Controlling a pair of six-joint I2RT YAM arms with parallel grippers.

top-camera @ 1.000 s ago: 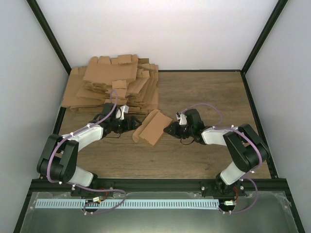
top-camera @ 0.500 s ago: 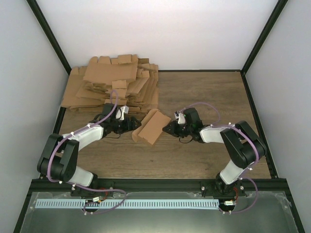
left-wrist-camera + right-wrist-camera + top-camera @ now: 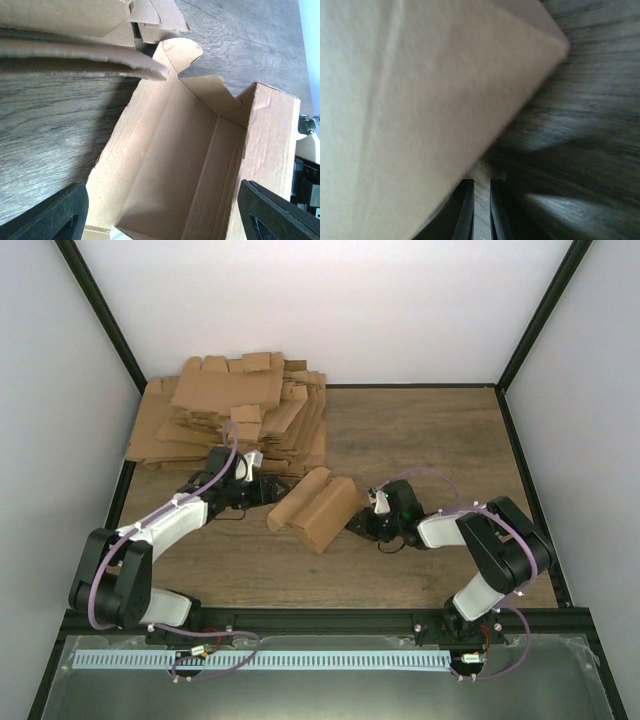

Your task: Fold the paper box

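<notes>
The paper box (image 3: 318, 507) lies mid-table as a partly raised brown carton, its open side towards the left arm. In the left wrist view its hollow inside (image 3: 175, 150) shows in the middle of the frame, with a rounded end flap at the far end. My left gripper (image 3: 272, 489) is open, its fingers (image 3: 50, 217) spread wide on either side of the box's near end (image 3: 165, 220). My right gripper (image 3: 357, 525) is shut and low on the table at the box's right side. Its fingers (image 3: 465, 210) lie close together beside the box wall (image 3: 410, 110), with nothing between them.
A big pile of flat brown cardboard blanks (image 3: 230, 415) fills the back left of the wooden table (image 3: 430, 440). Edges of those blanks lie close behind the left gripper (image 3: 75, 50). Black frame posts and white walls close in the sides.
The box has swung and risen from a flatter sheet into a fuller carton shape. The right gripper has moved nearer and lower along its right side. The left gripper has shifted slightly back.
</notes>
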